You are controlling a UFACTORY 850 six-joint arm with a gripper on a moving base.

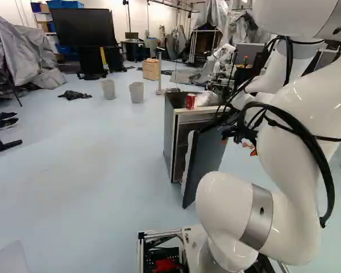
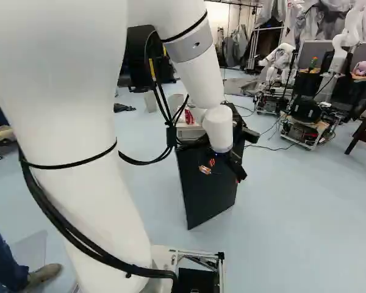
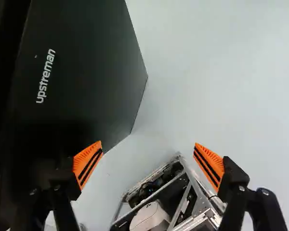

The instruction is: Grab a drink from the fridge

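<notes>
My gripper [image 2: 222, 173] hangs by the outer face of the fridge door [image 2: 201, 192] in the right base view. In the wrist view the gripper [image 3: 148, 150] stands open, nothing between its orange pads; one finger overlaps the dark door panel [image 3: 86, 67], and whether it touches cannot be told. The small fridge [image 1: 169, 136] stands left of the arm in the left base view, its door [image 1: 209, 159] swung open towards the base. A red can [image 1: 190, 101] stands upright on its top, beside a crumpled clear bag [image 1: 207, 98]. The fridge's inside is mostly hidden; no drink in it can be made out.
The base's metal frame [image 3: 183, 192] shows beyond the fingers in the wrist view. Two bins [image 1: 136, 92] and a wooden box [image 1: 151, 69] stand farther back. Another robot [image 2: 332, 67] is at the right of the right base view. Loose cables hang along my arm.
</notes>
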